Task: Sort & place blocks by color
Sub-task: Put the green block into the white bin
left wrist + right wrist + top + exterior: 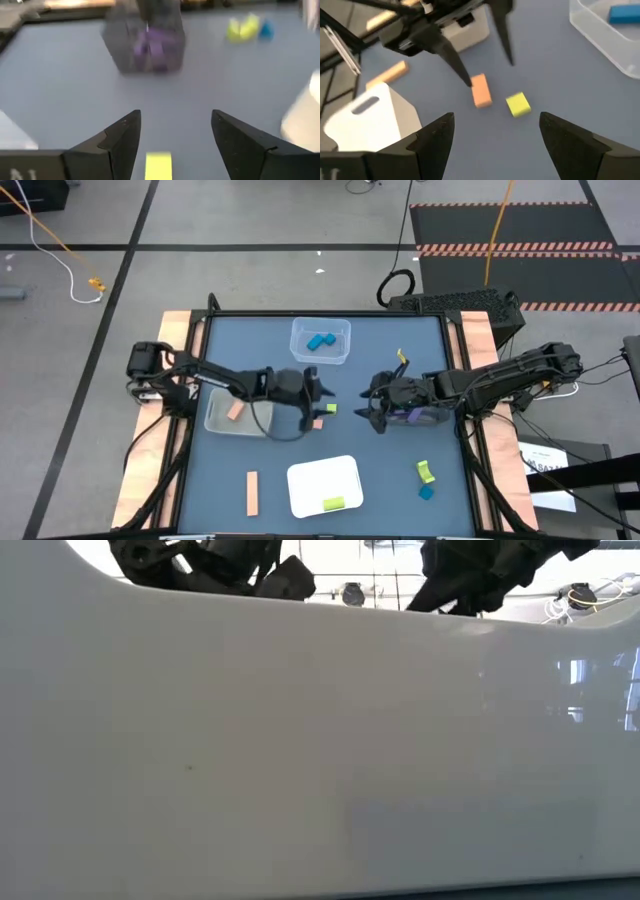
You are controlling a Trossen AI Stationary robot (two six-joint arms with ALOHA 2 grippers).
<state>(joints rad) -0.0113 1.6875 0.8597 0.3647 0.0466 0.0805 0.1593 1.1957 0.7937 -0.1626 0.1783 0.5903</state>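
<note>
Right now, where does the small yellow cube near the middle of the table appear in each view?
High view: yellow cube mid-table, by the open left gripper.
Low view: not in it; a white surface blocks the table.
Left wrist view: yellow cube at the bottom edge, between that gripper's fingers.
Right wrist view: yellow cube central, beside a peach block.
Shared landmark: the left gripper.

blue-topped desk (330, 350) with pale wooden side rails. clear bin (321, 341) at the far middle of the desk. grey tray (228, 412) at the left side. white tray (323, 485) at the near middle, its wall filling most of the low view. dark bin (422, 416) at the right side. grey floor (250, 240) around the desk, with black lines, cables and red-striped black mats (520, 245).
</note>
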